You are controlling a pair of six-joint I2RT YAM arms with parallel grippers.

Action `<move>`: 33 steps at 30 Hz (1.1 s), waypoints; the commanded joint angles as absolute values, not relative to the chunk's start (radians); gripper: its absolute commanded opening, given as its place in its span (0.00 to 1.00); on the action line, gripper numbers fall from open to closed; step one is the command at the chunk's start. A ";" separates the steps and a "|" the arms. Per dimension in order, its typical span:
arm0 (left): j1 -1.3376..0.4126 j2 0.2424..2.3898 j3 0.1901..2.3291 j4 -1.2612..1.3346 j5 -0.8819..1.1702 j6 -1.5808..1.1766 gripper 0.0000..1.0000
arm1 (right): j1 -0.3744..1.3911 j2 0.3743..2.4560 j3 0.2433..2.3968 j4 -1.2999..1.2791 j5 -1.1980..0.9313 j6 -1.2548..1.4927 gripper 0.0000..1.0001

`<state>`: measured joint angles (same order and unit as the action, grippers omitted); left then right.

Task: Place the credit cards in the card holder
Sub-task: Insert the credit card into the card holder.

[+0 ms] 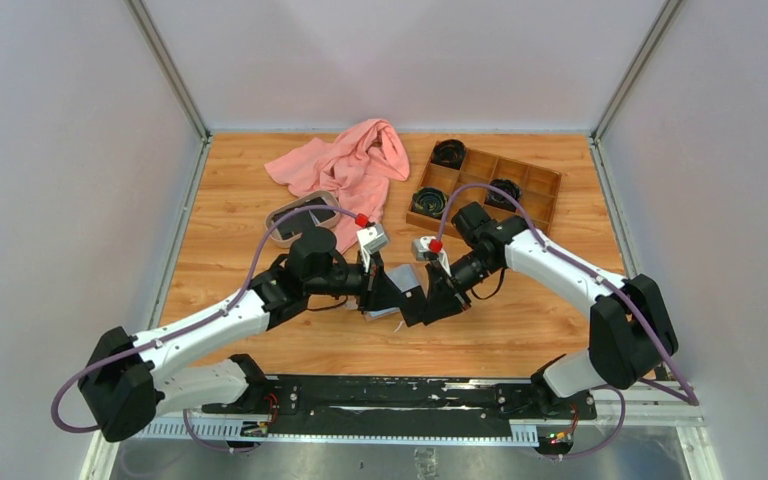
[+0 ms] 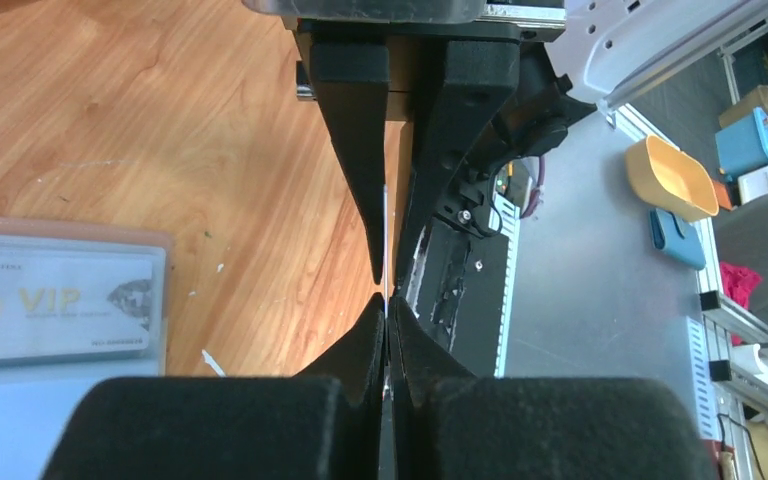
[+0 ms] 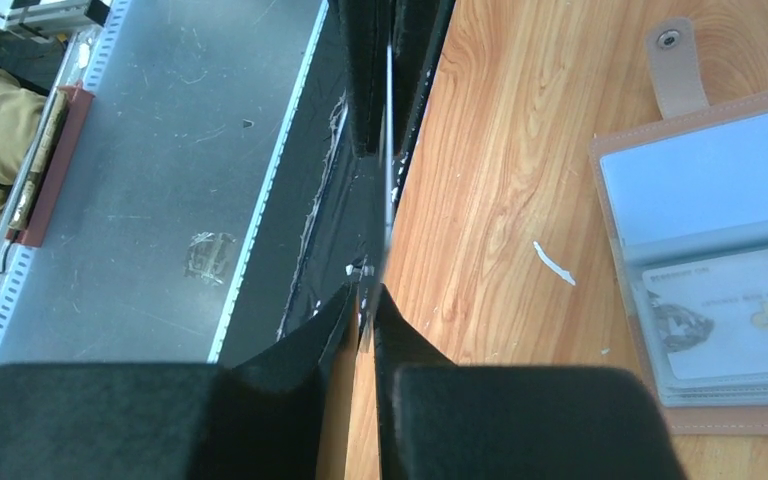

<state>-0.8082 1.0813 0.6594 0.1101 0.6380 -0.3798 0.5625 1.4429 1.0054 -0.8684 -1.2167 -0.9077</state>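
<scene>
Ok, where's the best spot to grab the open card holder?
Probably its snap strap, coming from that side: it sticks out past the edge of the card holder, while the rest lies flat and open on the table.

text "VIP" | on pale credit card [image 2: 60, 305] | in card holder [image 2: 10, 420] | smaller print unreadable

The top camera looks down from behind the arms [image 1: 200, 330] over the bench [image 1: 230, 200]. Both wrist cameras sit well above the wood, facing each other, and share the card holder [image 3: 700, 180].
</scene>
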 commanded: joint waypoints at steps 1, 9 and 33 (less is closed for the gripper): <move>-0.805 1.059 0.671 0.135 0.648 -0.404 0.00 | 0.578 1.447 1.031 -0.900 -1.223 -0.925 0.37; -0.804 0.845 0.521 0.146 0.565 -0.505 0.00 | 0.551 1.325 1.028 -0.934 -0.989 -0.989 0.75; -0.795 0.702 0.311 0.163 0.370 -0.887 0.00 | 0.347 1.217 0.985 -0.865 -1.034 -0.933 0.73</move>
<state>-0.8047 0.6445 0.3126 0.1566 0.3878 -0.8562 0.3626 1.2034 1.0019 -0.8803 -1.0233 -0.9577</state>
